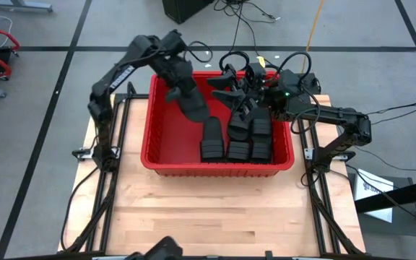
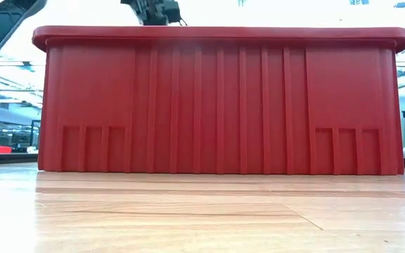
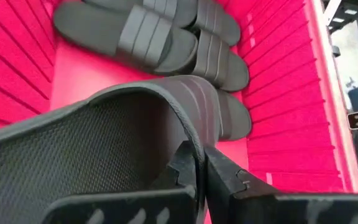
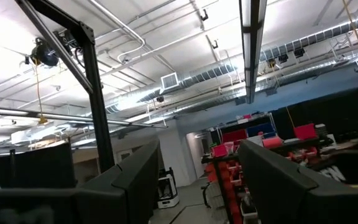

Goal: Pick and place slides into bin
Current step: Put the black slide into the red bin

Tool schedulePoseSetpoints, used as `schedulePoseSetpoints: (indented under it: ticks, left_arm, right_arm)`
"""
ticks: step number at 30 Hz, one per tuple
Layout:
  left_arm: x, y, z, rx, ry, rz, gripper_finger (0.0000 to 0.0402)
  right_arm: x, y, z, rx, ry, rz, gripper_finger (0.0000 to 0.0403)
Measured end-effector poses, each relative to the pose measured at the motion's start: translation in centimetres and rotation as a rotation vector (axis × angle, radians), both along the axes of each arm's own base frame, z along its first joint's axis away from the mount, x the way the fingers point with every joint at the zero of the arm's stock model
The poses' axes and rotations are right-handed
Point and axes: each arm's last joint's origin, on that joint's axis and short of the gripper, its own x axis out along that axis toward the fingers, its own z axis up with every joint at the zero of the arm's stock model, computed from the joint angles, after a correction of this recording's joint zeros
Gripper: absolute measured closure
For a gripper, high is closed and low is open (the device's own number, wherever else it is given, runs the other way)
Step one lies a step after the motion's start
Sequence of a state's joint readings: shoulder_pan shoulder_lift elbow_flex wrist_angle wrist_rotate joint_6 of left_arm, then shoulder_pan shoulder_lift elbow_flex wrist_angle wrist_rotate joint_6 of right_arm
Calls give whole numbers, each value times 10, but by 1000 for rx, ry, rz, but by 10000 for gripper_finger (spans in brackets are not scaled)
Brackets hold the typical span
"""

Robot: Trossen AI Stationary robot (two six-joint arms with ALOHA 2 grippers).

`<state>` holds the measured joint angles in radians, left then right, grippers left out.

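Note:
The red bin [image 1: 150, 155] stands mid-table, and its front wall [image 2: 216, 105] fills the low view. Several black slides [image 1: 240, 137] lie on its floor toward the right end, also seen in the left wrist view [image 3: 154, 37]. My left gripper [image 1: 181, 87] reaches over the bin's far left part and is shut on one more slide [image 1: 193, 102]. My right gripper [image 1: 233, 79] stands open above the bin's far right corner. It points up at the ceiling with nothing between its fingers [image 4: 135, 180]. My left gripper [image 3: 201, 177] pinches the slide's strap by its edge [image 3: 194, 146], between the two fingers. The fingers slant down into the bin from its far left. The slide [image 3: 92, 149] hangs clear above the bin's floor, tilted, its far end reaching out over the slides below.
The bin's ribbed walls [image 3: 278, 93] rise close around the held slide. Bare floor shows in the bin's left half [image 1: 172, 141]. Bare wooden table [image 1: 215, 209] lies in front of the bin. Cables and a black case sit on the floor beyond the table.

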<state>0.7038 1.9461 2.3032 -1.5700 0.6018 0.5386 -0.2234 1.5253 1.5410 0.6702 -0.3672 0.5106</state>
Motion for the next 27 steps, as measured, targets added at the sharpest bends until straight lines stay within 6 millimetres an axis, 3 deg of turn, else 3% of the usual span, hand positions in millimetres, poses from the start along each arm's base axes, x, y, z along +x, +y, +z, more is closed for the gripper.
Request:
schedulePoseSetpoints:
  ticks: [11, 19, 27]
  left_arm:
    - [37, 9, -43, 43, 161, -12, 397]
    - [48, 12, -52, 76, 168, -5, 397]
    - [65, 0, -63, 62, 153, -71, 398]
  right_arm:
    - [1, 0, -2, 4, 24, -1, 193]
    - [3, 0, -4, 9, 49, 3, 193]
    - [4, -1, -6, 16, 75, 3, 193]
